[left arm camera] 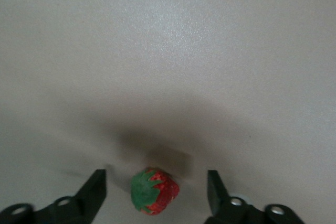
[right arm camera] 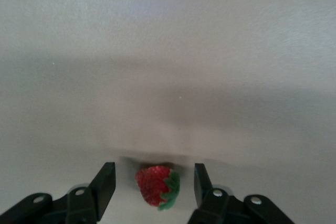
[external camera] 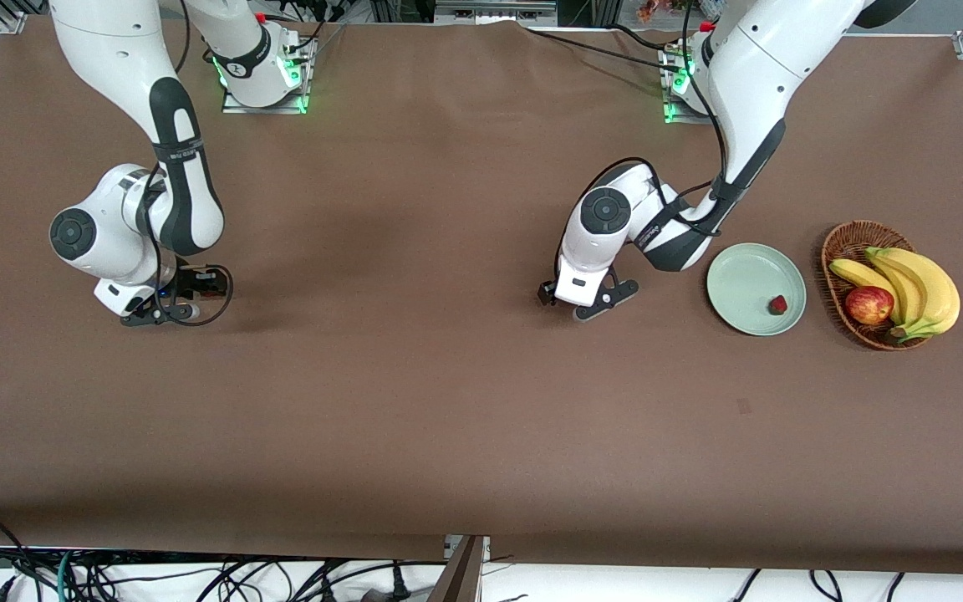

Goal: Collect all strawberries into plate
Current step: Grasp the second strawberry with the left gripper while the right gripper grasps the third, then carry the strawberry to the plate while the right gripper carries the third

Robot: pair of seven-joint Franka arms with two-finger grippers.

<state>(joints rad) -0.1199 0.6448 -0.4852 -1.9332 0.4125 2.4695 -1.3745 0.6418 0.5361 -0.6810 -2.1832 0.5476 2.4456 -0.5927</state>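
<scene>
One strawberry (external camera: 777, 305) lies in the pale mint-green plate (external camera: 741, 280) near the left arm's end of the table. My left gripper (external camera: 579, 303) is low over the cloth beside the plate. In the left wrist view it (left arm camera: 156, 195) is open, with a second strawberry (left arm camera: 155, 191) lying on the cloth between its fingers (left arm camera: 94, 192), untouched. My right gripper (external camera: 149, 309) is low over the cloth toward the right arm's end. In the right wrist view it (right arm camera: 155, 184) is open around a third strawberry (right arm camera: 156, 186), with gaps on both sides. Both these berries are hidden in the front view.
A brown wicker basket (external camera: 843, 242) with bananas (external camera: 920, 288) and a red-yellow apple (external camera: 868, 304) stands beside the plate, at the left arm's end. The brown cloth (external camera: 415, 376) covers the table.
</scene>
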